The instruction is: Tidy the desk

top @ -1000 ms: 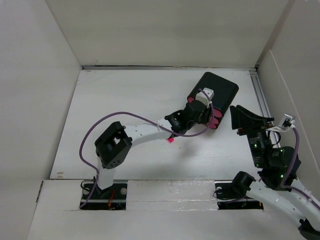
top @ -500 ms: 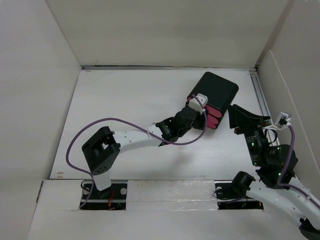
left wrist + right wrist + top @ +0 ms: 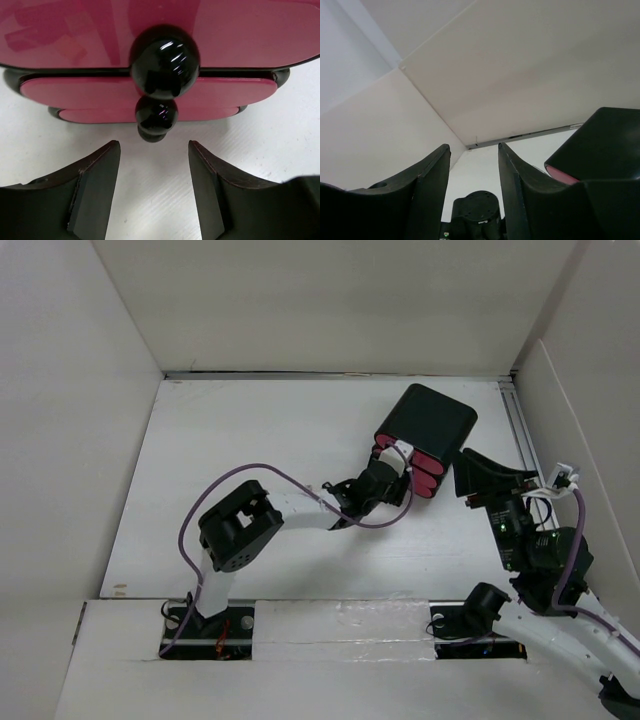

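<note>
The white desk (image 3: 250,440) carries a small black cabinet (image 3: 430,425) with pink drawers (image 3: 150,92) at the back right. The drawer fronts sit flush, each with a round black knob (image 3: 164,54). My left gripper (image 3: 392,472) is open and empty, right in front of the drawers, its fingers (image 3: 95,190) low over the desk on either side of the lowest knob (image 3: 152,132) and just short of it. My right gripper (image 3: 482,478) is open and empty, raised to the right of the cabinet, pointing towards the back wall.
White walls enclose the desk on the left, back and right. A metal rail (image 3: 520,430) runs along the right edge. The cabinet's corner (image 3: 600,145) shows at the right of the right wrist view. A purple cable (image 3: 240,480) loops over the left arm.
The left arm has swung in and lowered so its open gripper now faces the drawer fronts closely. A small pink thing seen under the arm a second ago no longer shows. The right arm barely moved.
</note>
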Action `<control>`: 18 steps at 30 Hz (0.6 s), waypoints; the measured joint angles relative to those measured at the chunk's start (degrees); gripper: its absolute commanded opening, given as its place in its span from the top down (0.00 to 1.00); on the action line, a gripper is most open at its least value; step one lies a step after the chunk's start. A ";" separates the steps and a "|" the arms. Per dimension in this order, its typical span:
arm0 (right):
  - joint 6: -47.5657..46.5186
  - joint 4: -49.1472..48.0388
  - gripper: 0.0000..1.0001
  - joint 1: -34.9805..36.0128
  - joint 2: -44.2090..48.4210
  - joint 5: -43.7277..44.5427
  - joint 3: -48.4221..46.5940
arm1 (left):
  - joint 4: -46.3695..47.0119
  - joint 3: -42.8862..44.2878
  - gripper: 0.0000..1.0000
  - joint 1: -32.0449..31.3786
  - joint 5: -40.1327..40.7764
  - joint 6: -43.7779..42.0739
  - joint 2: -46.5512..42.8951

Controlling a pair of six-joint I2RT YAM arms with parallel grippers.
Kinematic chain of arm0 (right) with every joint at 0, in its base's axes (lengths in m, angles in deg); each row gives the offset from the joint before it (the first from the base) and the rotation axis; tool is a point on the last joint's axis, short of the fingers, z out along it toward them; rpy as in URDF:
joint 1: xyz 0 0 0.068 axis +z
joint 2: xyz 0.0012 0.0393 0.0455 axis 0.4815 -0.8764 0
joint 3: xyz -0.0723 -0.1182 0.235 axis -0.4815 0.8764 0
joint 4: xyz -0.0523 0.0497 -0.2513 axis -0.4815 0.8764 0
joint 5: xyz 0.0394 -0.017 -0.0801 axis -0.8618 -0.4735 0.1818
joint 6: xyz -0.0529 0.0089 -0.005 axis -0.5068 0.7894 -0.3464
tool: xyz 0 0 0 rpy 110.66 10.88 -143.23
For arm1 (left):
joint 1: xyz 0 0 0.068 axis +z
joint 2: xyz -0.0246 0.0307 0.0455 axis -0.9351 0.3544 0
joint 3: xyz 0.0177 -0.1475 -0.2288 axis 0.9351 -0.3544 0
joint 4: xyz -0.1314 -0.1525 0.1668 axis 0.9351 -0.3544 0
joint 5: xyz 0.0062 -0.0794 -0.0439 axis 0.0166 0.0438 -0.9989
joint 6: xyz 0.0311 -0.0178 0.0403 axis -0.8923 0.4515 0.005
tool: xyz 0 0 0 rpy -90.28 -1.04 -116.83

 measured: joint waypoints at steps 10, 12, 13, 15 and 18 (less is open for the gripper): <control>-0.13 -0.17 0.49 0.00 -1.49 -0.20 0.02 | 0.07 4.50 0.48 1.14 -0.94 -0.66 3.08; -0.13 -0.22 0.49 0.00 -1.95 -0.26 0.02 | 0.09 4.92 0.49 1.46 -1.18 -0.85 3.08; -0.13 -0.22 0.48 0.00 -2.23 -0.37 0.02 | 0.09 5.14 0.49 1.51 -1.33 -0.98 3.08; -0.15 -0.22 0.49 0.00 -2.69 -0.46 0.02 | 0.07 5.57 0.50 1.51 -1.31 -1.22 3.13; -0.15 -0.20 0.48 0.00 -3.10 -0.70 0.02 | 0.39 6.75 0.52 1.49 -1.36 -1.49 3.96</control>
